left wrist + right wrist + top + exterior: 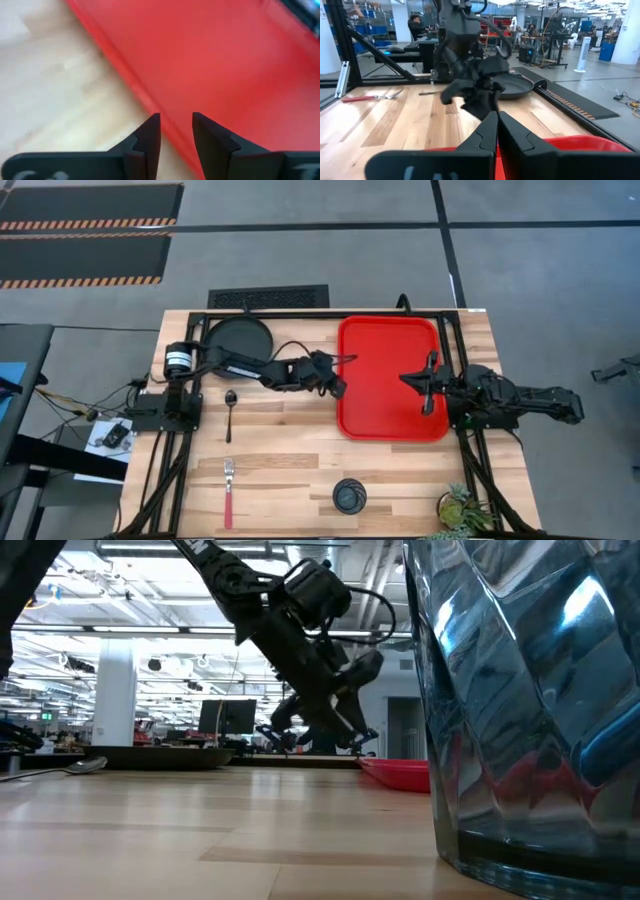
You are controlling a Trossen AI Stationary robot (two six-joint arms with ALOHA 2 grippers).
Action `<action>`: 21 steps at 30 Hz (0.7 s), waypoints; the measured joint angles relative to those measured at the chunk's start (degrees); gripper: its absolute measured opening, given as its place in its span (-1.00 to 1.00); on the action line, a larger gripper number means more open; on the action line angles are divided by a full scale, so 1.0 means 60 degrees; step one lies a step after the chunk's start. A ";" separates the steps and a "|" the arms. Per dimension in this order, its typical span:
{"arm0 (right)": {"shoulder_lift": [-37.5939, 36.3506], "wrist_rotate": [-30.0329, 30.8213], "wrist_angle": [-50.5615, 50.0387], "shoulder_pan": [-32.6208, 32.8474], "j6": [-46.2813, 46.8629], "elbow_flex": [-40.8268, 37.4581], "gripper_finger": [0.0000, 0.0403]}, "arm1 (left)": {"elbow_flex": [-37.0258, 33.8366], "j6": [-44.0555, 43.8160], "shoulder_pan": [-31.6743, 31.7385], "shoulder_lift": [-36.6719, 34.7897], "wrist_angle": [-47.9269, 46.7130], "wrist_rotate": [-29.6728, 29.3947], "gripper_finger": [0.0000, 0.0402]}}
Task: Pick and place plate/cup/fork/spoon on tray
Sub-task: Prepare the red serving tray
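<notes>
A light wooden plank table (300, 470) stands on a grey concrete floor (540, 260) crossed by dark seam lines. Black mats edged with orange-and-black hazard stripes (85, 225) lie at the far left, and a dark floor grille (267, 296) sits just behind the table. A small potted succulent (462, 510) occupies the table's near right corner. Beyond the table the room opens into a large workshop with rows of bright ceiling lights (130, 590), a white pillar (115, 690), monitors (227, 718) and workbenches. A person (415, 25) seems to sit at a desk far back, though the figure is small.
</notes>
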 joint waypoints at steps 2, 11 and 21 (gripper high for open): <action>0.0017 -0.0003 0.0000 0.0004 0.0000 0.0000 -0.81 | 0.0009 0.0022 0.0081 -0.0027 0.0012 0.0030 -0.44; 0.0007 -0.0004 0.0000 0.0004 0.0000 0.0000 -0.81 | 0.0117 -0.0276 0.0217 0.0543 -0.0083 0.0311 -0.22; 0.0000 0.0004 0.0000 0.0007 0.0000 0.0003 -0.81 | 0.0887 -0.0039 0.0300 0.1536 -0.0179 0.0509 -0.23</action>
